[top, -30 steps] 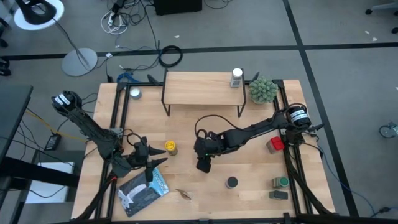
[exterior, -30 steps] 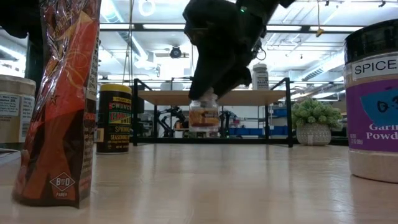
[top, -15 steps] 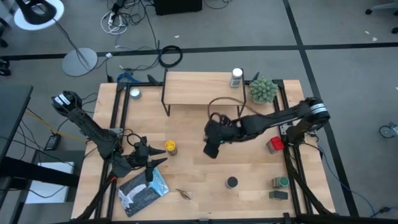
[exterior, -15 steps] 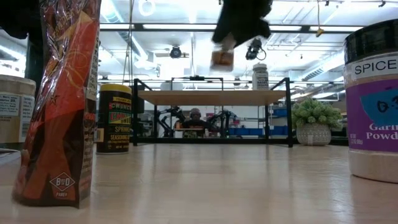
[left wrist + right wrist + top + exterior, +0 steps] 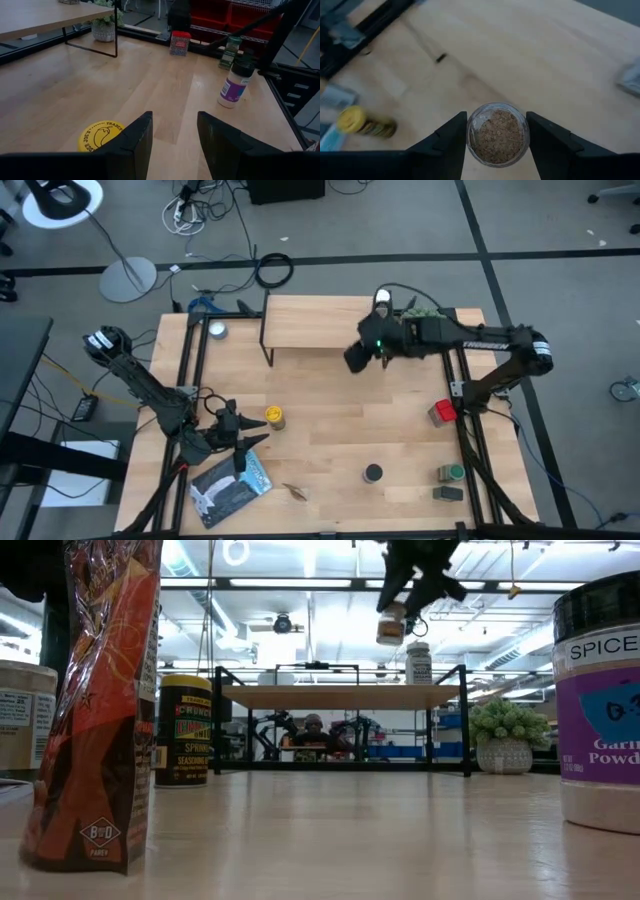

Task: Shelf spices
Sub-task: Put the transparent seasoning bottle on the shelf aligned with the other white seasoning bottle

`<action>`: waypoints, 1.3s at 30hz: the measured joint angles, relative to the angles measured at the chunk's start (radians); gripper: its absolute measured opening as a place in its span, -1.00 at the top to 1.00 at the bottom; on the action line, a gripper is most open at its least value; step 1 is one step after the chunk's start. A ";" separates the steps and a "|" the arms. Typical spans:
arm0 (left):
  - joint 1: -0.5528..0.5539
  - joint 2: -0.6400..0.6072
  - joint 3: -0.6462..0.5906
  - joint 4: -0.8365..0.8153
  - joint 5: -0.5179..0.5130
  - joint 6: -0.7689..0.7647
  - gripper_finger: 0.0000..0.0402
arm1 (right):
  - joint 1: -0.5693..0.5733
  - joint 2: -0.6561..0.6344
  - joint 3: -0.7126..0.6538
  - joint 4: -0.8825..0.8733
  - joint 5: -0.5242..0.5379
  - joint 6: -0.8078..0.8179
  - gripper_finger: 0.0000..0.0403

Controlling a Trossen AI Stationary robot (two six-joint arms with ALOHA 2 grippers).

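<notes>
High view: right gripper point(image 5: 357, 357) fingers clamped on jar point(image 5: 497, 133) above shelf point(image 5: 310, 320) edge; left gripper point(image 5: 240, 442) fingers apart, empty, by yellow jar point(image 5: 274, 416)

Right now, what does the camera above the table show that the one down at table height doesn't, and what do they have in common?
Only the high view shows the left gripper waiting, open, near the blue-white packet, plus the red tin and the green tin.

Only the low view shows the small jar the right gripper holds, raised above shelf height; from above the arm hides it.

Both show the shelf, the white-capped bottle standing on it, the potted plant, the yellow jar and the black-lidded jar.
</notes>
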 joint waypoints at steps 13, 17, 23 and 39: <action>0.000 0.000 0.000 -0.001 0.017 0.000 0.20 | -0.235 -0.008 0.000 -0.092 -0.143 -0.074 0.07; 0.000 0.000 0.000 -0.006 0.018 0.000 0.20 | -0.258 -0.018 -0.004 -0.103 -0.155 -0.099 0.07; 0.000 0.000 0.000 -0.009 0.019 0.000 0.20 | -0.293 -0.041 -0.036 -0.106 -0.163 -0.131 0.07; 0.000 0.000 0.000 -0.011 0.019 0.000 0.20 | -0.406 -0.055 -0.126 0.001 -0.253 -0.155 0.07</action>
